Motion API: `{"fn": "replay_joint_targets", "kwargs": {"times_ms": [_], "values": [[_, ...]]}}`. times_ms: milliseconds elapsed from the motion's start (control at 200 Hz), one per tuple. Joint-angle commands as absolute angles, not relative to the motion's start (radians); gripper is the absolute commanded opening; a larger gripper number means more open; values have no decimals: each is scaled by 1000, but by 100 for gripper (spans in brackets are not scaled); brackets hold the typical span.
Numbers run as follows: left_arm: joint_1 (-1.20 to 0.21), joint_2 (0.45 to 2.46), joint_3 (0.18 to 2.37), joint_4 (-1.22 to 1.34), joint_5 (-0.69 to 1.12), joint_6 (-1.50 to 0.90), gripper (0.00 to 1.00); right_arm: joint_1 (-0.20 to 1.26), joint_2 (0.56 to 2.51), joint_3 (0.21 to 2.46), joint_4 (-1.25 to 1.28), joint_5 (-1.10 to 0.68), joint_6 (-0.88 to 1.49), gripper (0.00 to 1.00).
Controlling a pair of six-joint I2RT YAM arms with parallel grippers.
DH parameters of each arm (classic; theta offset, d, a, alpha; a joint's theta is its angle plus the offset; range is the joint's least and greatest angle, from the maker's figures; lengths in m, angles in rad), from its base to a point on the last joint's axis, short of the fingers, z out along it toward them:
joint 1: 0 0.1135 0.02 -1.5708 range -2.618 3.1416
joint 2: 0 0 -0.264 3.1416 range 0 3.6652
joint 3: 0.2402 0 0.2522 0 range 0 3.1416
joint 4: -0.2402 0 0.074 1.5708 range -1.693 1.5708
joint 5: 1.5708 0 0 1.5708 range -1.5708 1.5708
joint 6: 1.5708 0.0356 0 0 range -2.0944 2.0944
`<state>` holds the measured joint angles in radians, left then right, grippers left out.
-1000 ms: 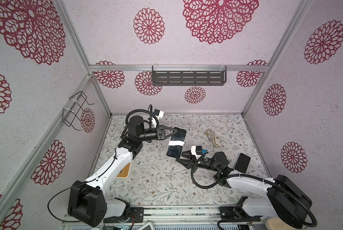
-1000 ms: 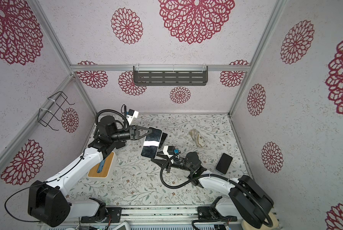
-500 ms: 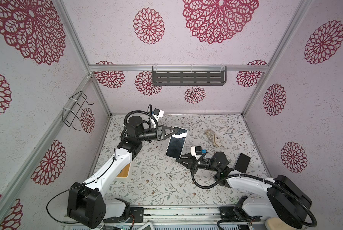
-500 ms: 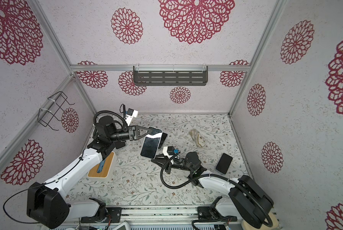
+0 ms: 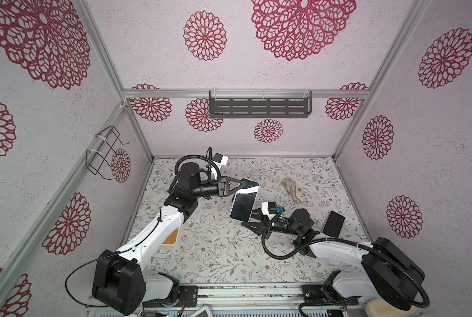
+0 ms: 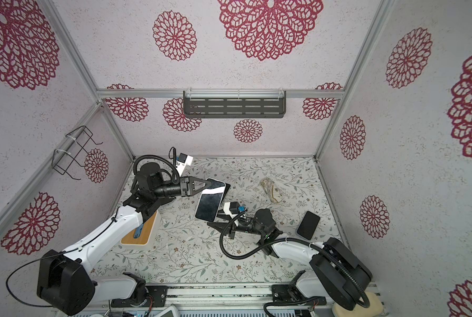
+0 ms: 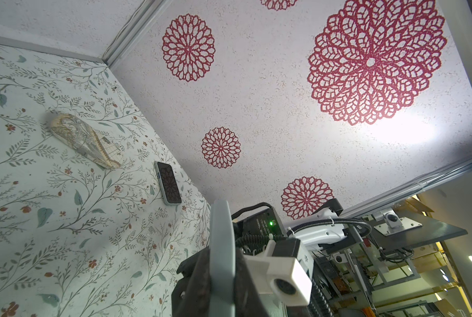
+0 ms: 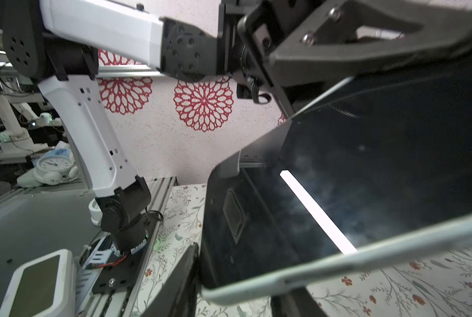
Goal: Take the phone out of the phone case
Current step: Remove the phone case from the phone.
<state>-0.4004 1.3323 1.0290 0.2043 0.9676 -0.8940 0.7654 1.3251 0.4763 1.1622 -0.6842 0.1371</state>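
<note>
One table with a leaf-print cover carries the scene. Two arms stand at its near edge, one left and one right.

Fixtures: one dark slotted shelf on the far wall and one wire rack on the left wall.

One wooden board lies at the left of the table with one blue item on it. The left arm crosses above the board and covers part of it in both top views.

Phones: two.
- The phone is held clear of the table near its centre, screen up and tilted. It sits in a pale-rimmed phone case; how far it is still seated cannot be told.
- The left gripper has its jaws pressed onto the far end of the phone case.
- The right gripper is at the phone's near end with its jaws spread, one on either side of that end. Contact cannot be told.
- The second phone lies flat at the right of the table, well apart from both grippers.

One pale wrapped packet lies far right, between the held phone and the right wall.
</note>
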Motion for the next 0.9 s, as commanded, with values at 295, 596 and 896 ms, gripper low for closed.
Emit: {"fn": "replay_joint_targets", "kwargs": {"times_ms": [295,596,896], "values": [[-409,1296,1034,218,989,-883,0,739,1279,456,1294,-682,181,32],[-420,1340,1039,262,977,-944,0,739,1299,466,1310,-706,175,19],[-459,1422,1071,182,935,-947,0,739,1313,480,1295,-670,88,15]]}}
